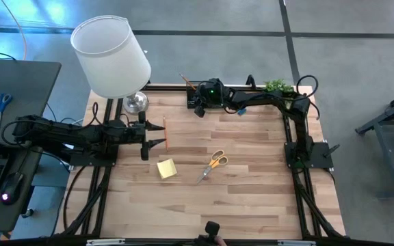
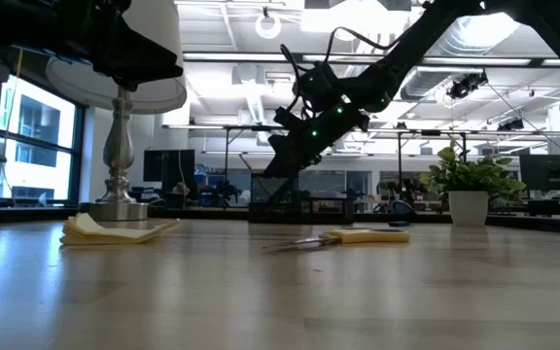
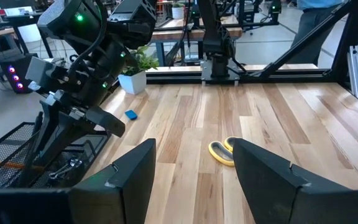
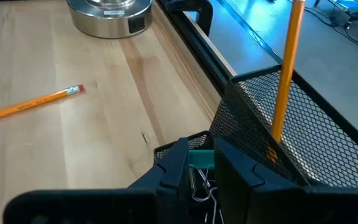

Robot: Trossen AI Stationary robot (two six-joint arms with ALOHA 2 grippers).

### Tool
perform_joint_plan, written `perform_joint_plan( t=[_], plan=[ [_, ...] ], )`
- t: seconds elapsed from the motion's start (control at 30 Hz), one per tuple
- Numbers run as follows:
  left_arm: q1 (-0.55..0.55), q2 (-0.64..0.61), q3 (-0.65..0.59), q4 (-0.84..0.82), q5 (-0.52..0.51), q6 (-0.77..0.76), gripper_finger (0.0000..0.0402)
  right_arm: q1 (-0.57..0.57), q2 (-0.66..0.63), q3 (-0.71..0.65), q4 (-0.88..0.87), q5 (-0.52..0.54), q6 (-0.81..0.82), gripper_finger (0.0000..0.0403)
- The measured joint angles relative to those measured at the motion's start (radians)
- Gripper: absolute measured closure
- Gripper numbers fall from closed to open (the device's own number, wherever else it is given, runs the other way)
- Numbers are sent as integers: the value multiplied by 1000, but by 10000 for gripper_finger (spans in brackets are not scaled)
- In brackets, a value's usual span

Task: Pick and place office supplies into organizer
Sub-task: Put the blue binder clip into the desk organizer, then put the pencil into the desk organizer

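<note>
The left gripper [image 1: 144, 134] is waiting near the pencil [image 1: 165, 133], fingers apart. The right gripper [image 4: 201, 167] is hovering over the organizer [image 4: 303, 134], fingers clamped on a binder clip [image 4: 199, 159]; it should release low inside a compartment.

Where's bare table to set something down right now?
The near half, below the sticky notes and scissors, is bare, as is the strip right of the scissors. It is crowded at the far edge: lamp, organizer, right end effector, plant.

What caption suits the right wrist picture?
Right gripper over the mesh organizer, pencil standing inside, another pencil on the table.
</note>
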Motion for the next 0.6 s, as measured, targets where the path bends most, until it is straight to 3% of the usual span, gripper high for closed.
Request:
perform_joint_plan(
  t=[0.27, 0.6],
  plan=[
    [0, 0, 0, 0, 0, 0, 197, -1, 0, 0, -1, 25, 2, 342],
    [0, 0, 0, 0, 0, 0, 197, -15, 0, 0, -7, 27, 27, 276]
  ],
)
